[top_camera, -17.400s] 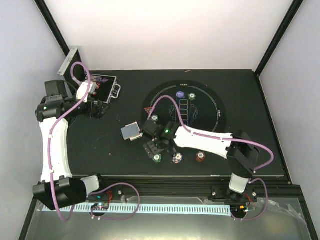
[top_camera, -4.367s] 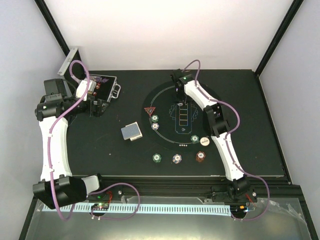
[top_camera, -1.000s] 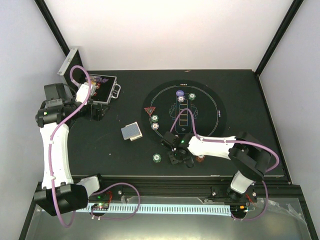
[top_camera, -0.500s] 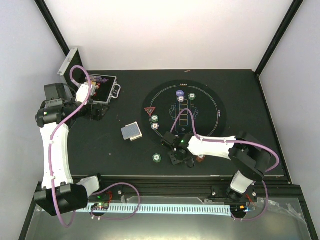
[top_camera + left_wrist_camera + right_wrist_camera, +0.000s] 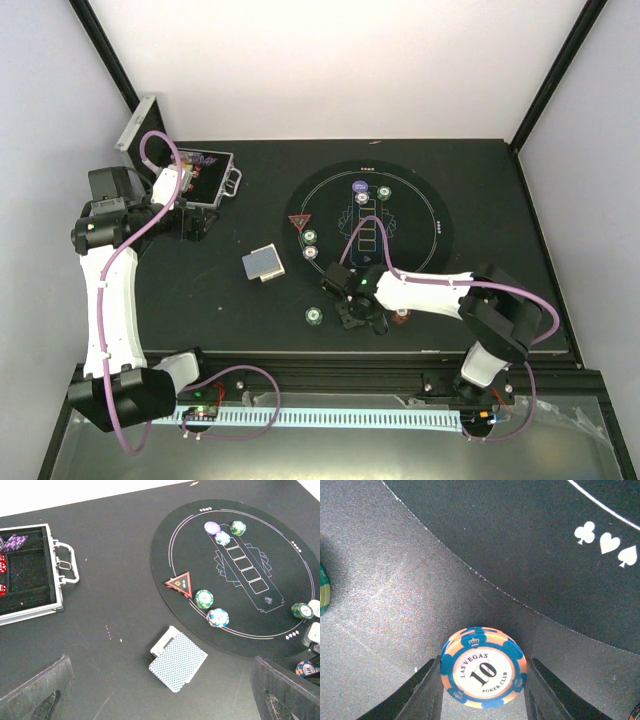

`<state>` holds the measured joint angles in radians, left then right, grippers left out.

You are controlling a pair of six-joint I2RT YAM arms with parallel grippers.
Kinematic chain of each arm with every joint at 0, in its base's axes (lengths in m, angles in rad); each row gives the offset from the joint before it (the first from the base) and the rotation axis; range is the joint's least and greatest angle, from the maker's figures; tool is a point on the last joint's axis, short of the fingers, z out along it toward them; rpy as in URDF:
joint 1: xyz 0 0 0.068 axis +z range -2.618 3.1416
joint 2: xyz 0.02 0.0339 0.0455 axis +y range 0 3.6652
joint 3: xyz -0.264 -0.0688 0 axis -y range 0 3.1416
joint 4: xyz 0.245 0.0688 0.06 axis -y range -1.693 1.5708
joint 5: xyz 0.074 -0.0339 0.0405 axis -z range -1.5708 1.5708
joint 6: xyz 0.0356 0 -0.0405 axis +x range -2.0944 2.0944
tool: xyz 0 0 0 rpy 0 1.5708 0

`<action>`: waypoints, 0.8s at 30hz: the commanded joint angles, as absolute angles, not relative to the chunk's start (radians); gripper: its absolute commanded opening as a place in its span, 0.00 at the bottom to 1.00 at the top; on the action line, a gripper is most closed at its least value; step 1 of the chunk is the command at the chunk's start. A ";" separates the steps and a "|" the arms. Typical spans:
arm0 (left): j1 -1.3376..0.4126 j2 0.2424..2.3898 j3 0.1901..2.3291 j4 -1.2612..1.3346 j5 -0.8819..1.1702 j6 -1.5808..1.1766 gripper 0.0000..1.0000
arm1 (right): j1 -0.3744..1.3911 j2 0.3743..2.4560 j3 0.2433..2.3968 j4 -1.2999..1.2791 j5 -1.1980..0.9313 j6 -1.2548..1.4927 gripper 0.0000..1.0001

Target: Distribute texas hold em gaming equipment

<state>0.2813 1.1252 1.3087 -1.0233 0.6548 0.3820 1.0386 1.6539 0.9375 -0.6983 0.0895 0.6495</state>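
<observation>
Vs 4.4 s ago: right arm has swung back from the far side of the round mat (image 5: 420,195) to its near edge. No visible shift in the last sec. Left arm approx unchanged.

Top view: right gripper (image 5: 356,314) is low over the table (image 5: 200,300), just outside the mat's near rim. Green chip (image 5: 314,316) is just to its left. Brown-red chip (image 5: 402,317) shows partly under the arm on the other side. Card deck (image 5: 264,263) lies face-down, left of the mat. Left gripper (image 5: 196,217) sits beside the open metal case (image 5: 205,172), well apart from the deck.

Left wrist view: left gripper (image 5: 160,707) is spread wide w/ nothing btwn its fingers (image 5: 42,692). Deck lies on the table ahead, btwn case and mat.

Right wrist view: blue chip (image 5: 483,667), marked 10, lies flat on the table just off the mat edge. It sits squarely btwn the fingers (image 5: 420,695). Gripper is narrowed to chip width, and the pads look to touch the rim on both sides.
</observation>
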 commanded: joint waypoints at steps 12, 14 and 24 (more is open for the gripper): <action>0.287 1.099 1.345 -1.032 0.660 0.379 0.99 | 0.990 1.522 1.067 -0.825 0.161 0.645 0.25; 0.288 1.096 1.348 -1.033 0.661 0.379 0.99 | 0.940 1.508 1.092 -0.856 0.179 0.618 0.25; 0.287 1.100 1.360 -1.038 0.663 0.373 0.99 | 0.573 1.543 1.098 -0.823 0.180 0.449 0.25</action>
<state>0.2813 1.1099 1.3132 -1.0241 0.6548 0.3813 0.6750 1.5143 1.1042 -0.8345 0.1600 0.5282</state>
